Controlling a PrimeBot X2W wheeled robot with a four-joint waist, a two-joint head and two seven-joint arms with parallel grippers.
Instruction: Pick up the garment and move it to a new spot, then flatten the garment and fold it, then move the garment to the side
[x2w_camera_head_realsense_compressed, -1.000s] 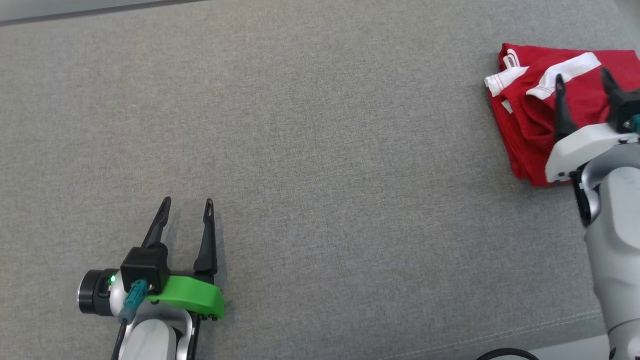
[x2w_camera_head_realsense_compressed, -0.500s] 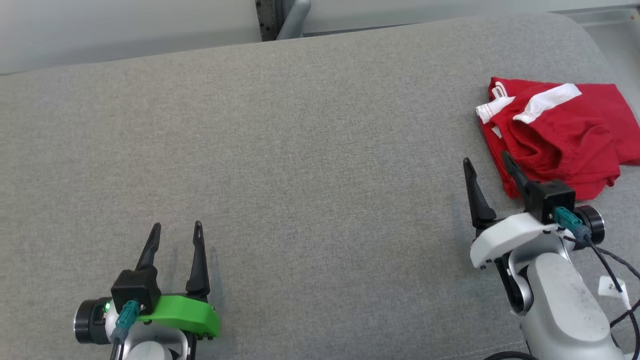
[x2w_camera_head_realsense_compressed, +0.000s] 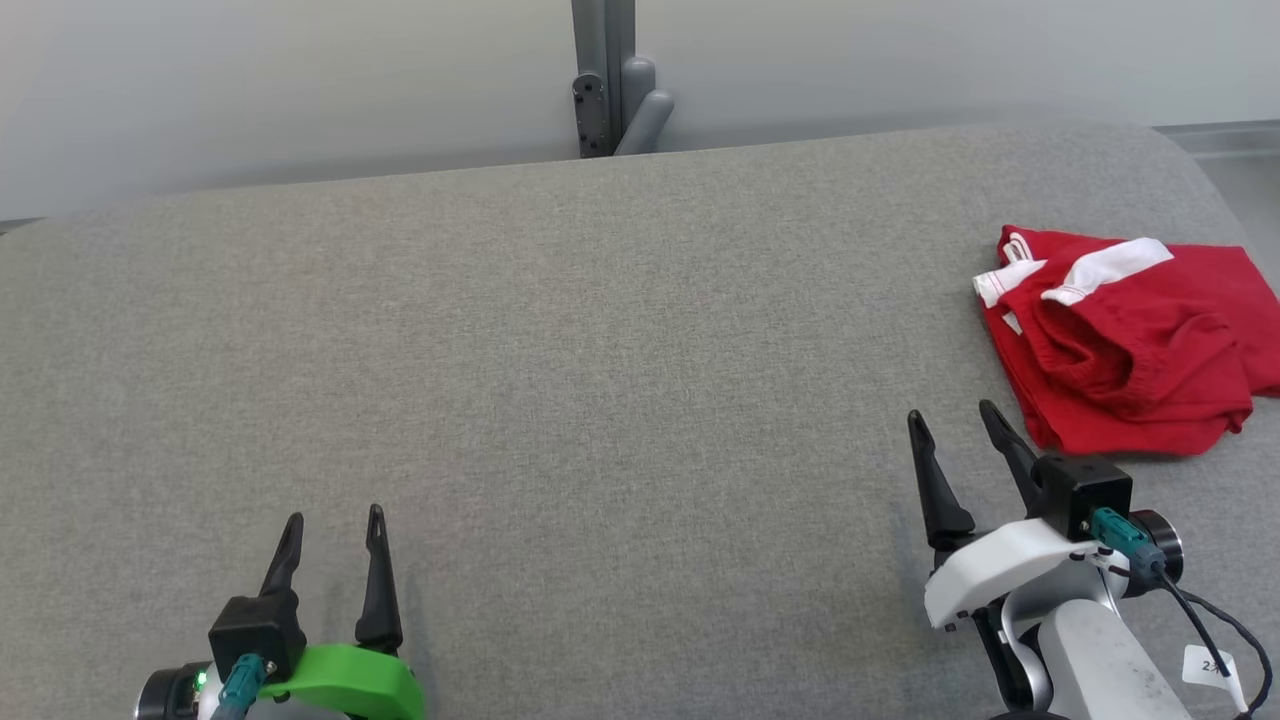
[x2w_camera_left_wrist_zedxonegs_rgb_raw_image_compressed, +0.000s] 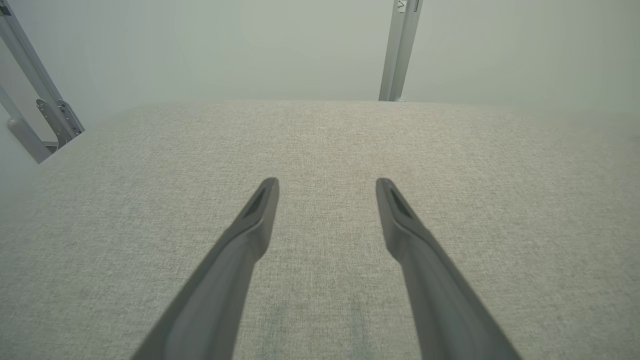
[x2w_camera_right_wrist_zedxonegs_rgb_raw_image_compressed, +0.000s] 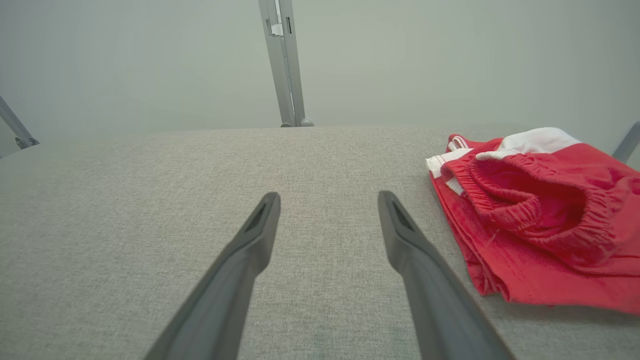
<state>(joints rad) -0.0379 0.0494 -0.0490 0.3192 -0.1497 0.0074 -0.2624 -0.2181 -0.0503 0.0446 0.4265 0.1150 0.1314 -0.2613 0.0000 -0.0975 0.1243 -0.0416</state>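
The garment (x2w_camera_head_realsense_compressed: 1130, 345) is a pair of red shorts with white trim, folded into a compact bundle at the far right of the grey padded surface (x2w_camera_head_realsense_compressed: 600, 380). In the right wrist view the garment (x2w_camera_right_wrist_zedxonegs_rgb_raw_image_compressed: 540, 225) lies to the right of the fingers, elastic waistband facing the camera. My right gripper (x2w_camera_head_realsense_compressed: 950, 415) stands open and empty, just left of and nearer than the garment, not touching it. At the lower left my left gripper (x2w_camera_head_realsense_compressed: 335, 518) is open too, with nothing between its fingers; the same left gripper (x2w_camera_left_wrist_zedxonegs_rgb_raw_image_compressed: 327, 182) hovers over bare fabric.
A grey metal post (x2w_camera_head_realsense_compressed: 605, 75) rises behind the far edge of the surface, against a pale wall. The surface curves down at its right end (x2w_camera_head_realsense_compressed: 1190, 160). Metal brackets (x2w_camera_left_wrist_zedxonegs_rgb_raw_image_compressed: 35, 115) show at the left in the left wrist view.
The head camera has tilted up, so the whole picture shifted down. My right gripper, which stood over the garment a second ago, has drawn back to its near left side.
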